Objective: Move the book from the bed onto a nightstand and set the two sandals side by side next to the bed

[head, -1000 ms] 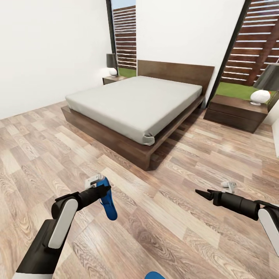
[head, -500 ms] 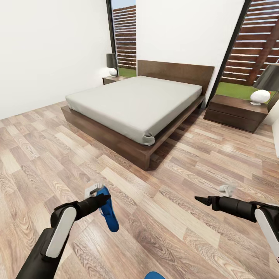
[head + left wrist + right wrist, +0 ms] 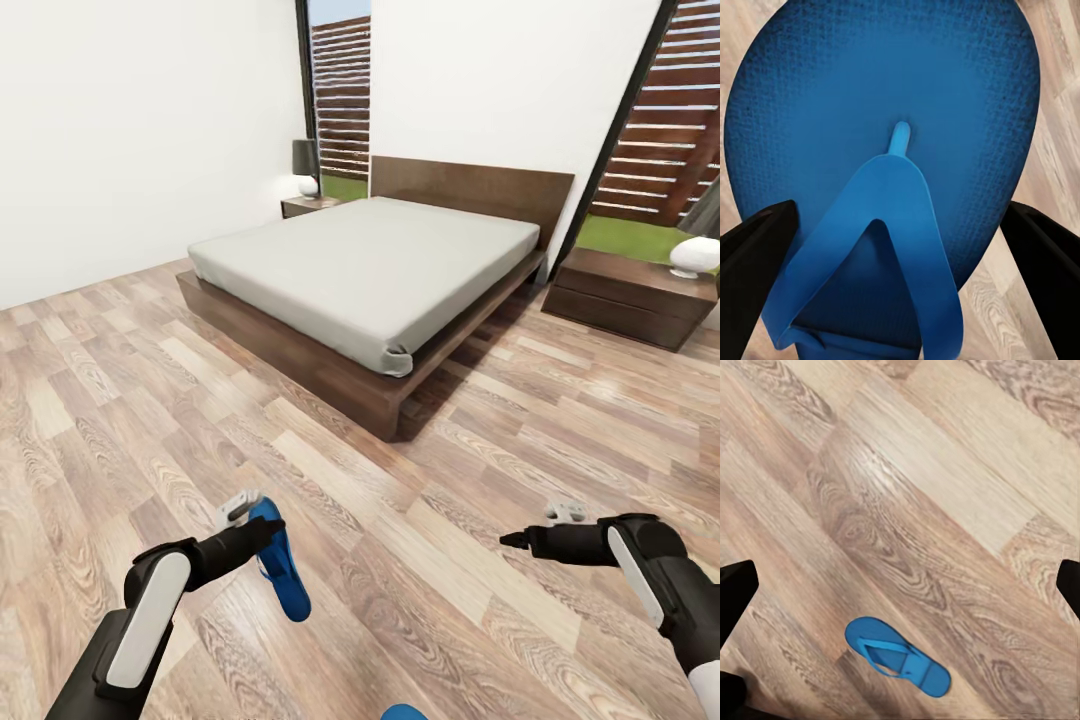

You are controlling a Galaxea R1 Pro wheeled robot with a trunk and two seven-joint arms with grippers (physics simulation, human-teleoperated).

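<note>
My left gripper (image 3: pixel 263 536) is shut on a bright blue sandal (image 3: pixel 281 562), which hangs heel-down above the wood floor at the lower left. In the left wrist view the sandal (image 3: pixel 885 127) lies between the two dark fingers (image 3: pixel 754 259). The other sandal (image 3: pixel 897 657) lies flat on the floor under my right gripper (image 3: pixel 900 585), which is open and holds nothing. Its tip (image 3: pixel 405 712) peeks in at the head view's bottom edge. My right gripper (image 3: pixel 512 541) hovers at the lower right. The bed (image 3: pixel 375 260) stands ahead. The book is out of view.
One nightstand (image 3: pixel 307 206) with a lamp stands at the bed's far left by the white wall. Another nightstand (image 3: pixel 628 291) with a white lamp base (image 3: pixel 697 257) is at the right. Wood-plank floor (image 3: pixel 120 400) stretches between me and the bed frame.
The view has shifted a little, so the bed sits further right. My left arm has sunk lower with the sandal. My right arm has dropped and drawn in.
</note>
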